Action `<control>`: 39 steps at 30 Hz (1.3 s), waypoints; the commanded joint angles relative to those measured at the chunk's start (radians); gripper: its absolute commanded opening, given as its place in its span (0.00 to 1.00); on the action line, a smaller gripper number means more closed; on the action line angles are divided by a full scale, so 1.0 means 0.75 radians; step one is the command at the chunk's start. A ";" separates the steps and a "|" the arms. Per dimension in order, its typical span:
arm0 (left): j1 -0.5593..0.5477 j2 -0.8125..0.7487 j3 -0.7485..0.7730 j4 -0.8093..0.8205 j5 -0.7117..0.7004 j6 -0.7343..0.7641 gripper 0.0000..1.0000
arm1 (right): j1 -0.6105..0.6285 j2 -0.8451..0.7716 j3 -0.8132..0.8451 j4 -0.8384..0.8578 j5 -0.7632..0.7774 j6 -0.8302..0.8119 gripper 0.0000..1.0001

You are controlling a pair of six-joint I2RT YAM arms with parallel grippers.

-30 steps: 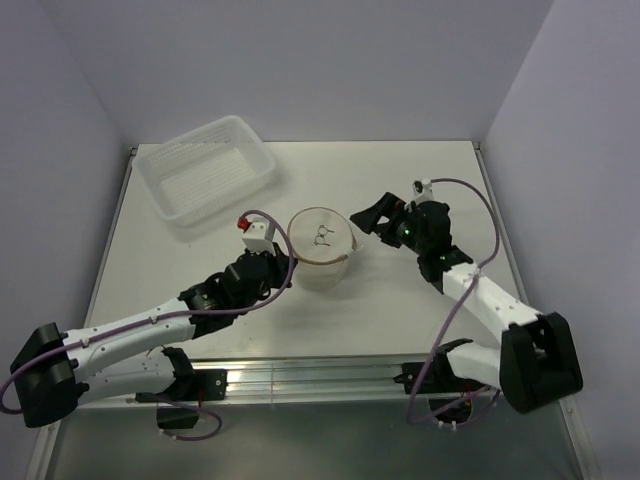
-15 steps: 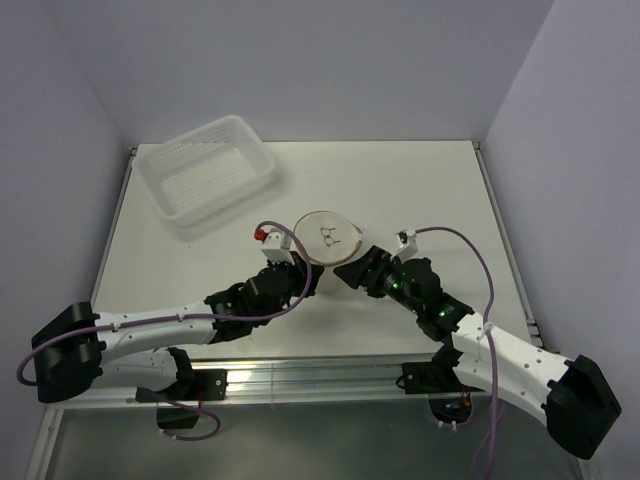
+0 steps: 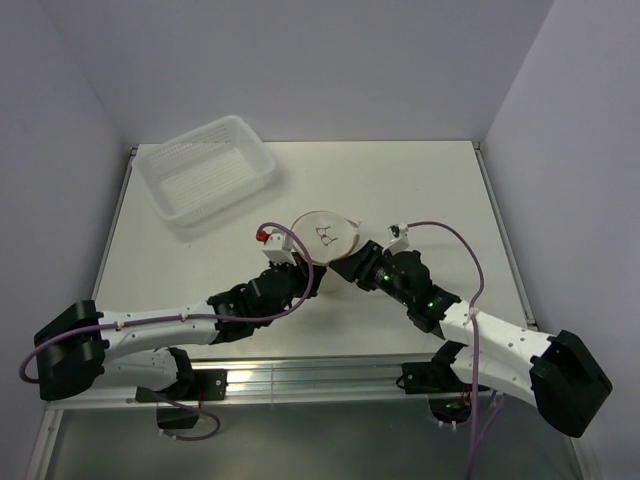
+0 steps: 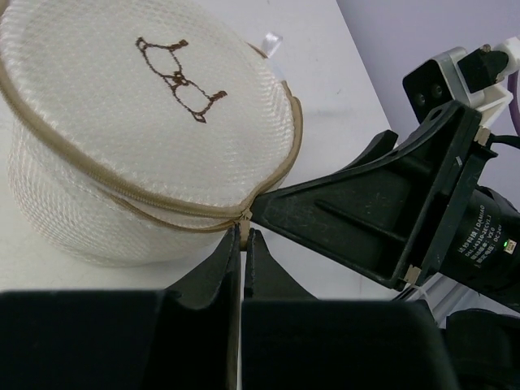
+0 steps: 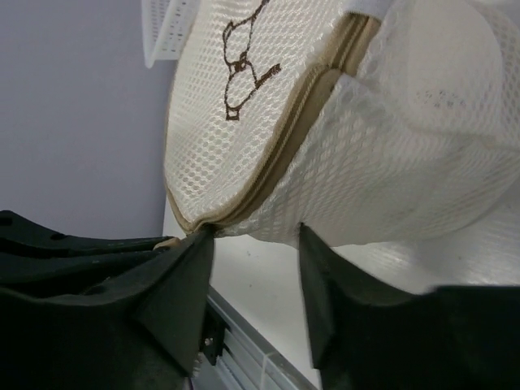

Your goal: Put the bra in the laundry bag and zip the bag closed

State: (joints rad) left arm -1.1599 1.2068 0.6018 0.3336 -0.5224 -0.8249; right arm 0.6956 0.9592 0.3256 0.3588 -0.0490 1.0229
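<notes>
The laundry bag (image 3: pixel 325 234) is a white mesh cylinder with a tan zipper round its rim and a bra icon on its top disc, standing mid-table. It also shows in the left wrist view (image 4: pixel 146 122) and the right wrist view (image 5: pixel 366 122). My left gripper (image 3: pixel 312 276) is shut on the zipper pull (image 4: pixel 241 221) at the bag's near rim. My right gripper (image 3: pixel 346 270) is open, with one fingertip at the zipper rim beside the left gripper and the other against the mesh side. The bra does not show plainly; a smooth pale rounded shape (image 5: pixel 443 73) shows through the mesh.
A white perforated plastic basket (image 3: pixel 205 180) stands at the back left of the table. The two grippers sit tip to tip on the near side of the bag. The table's metal front rail (image 3: pixel 320 378) runs beneath the arms.
My left gripper has slid from the bag's left side round to its near rim. My right arm has shifted from the bag's right side to its near right side.
</notes>
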 commanded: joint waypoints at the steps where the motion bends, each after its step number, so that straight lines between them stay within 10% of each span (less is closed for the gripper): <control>1: -0.012 -0.040 0.006 0.040 -0.003 0.008 0.00 | 0.009 0.008 0.083 0.102 0.006 -0.024 0.58; 7: -0.012 -0.038 -0.005 0.034 0.007 0.004 0.00 | 0.011 -0.027 0.079 0.088 -0.002 -0.057 0.79; 12: -0.020 -0.034 0.001 0.030 -0.003 0.012 0.00 | 0.009 0.036 0.093 0.139 -0.047 -0.035 0.77; 18: -0.022 -0.046 -0.005 0.007 -0.015 0.018 0.00 | 0.009 0.069 0.126 0.145 -0.002 -0.049 0.39; 29: -0.022 -0.126 -0.052 -0.095 -0.113 0.026 0.00 | 0.009 0.081 0.112 0.139 0.035 -0.055 0.02; 39: -0.020 -0.259 -0.109 -0.277 -0.266 0.049 0.00 | -0.062 0.053 0.110 0.117 0.025 -0.084 0.00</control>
State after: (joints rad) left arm -1.1732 1.0554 0.5377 0.1925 -0.6254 -0.8181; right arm 0.6849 1.0183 0.3752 0.4263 -0.0692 0.9932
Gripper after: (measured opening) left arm 0.054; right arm 0.029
